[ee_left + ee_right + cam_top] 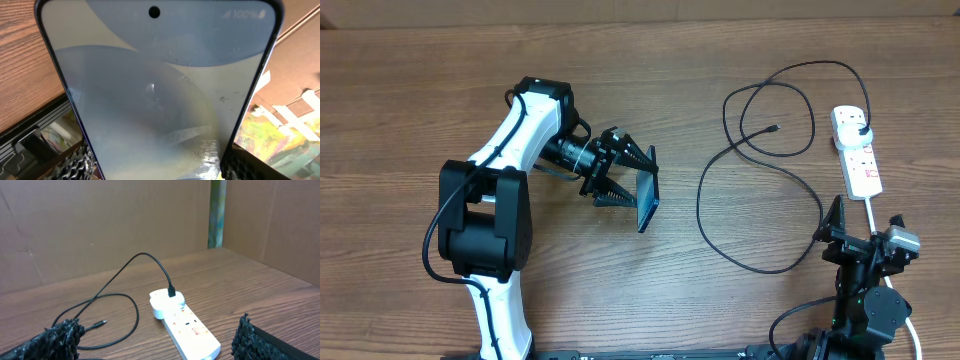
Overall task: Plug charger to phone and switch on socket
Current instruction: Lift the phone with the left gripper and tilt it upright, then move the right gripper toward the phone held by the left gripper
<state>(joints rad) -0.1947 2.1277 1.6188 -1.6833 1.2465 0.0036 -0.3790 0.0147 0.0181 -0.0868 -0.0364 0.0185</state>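
Risk one is phone [648, 190] slip. At worktop [420, 90] centre, left jaws are clamped across the phone's long edges, holding it up on edge with the screen toward the wrist camera. The sides look smooth, so a push from the plug could pivot it or knock it loose. Cannot tell whether its lower edge touches the wood.

Wide apart and empty, right jaws sit at 4 o'clock of the phone, just at 6 o'clock of the socket [858, 150].

Between phone and socket the charger [700, 205] lies in loose loops. Its black plug [860, 127] is seated in the strip's 12 o'clock end. Its small tip [775, 128] lies free on the wood at 2 o'clock of the phone, touching nothing else.

Risk two: the tip is tiny and lies flat, so a pinch may miss it or take it skewed, and then it won't line up with the port. Port not visible, so cannot tell which way it faces.

Risk three: dragging the cable may tug the strip or snag a loop.

Risk four: the switches [188, 325] are small, so a wide jaw could hit the wrong one or shove the strip.
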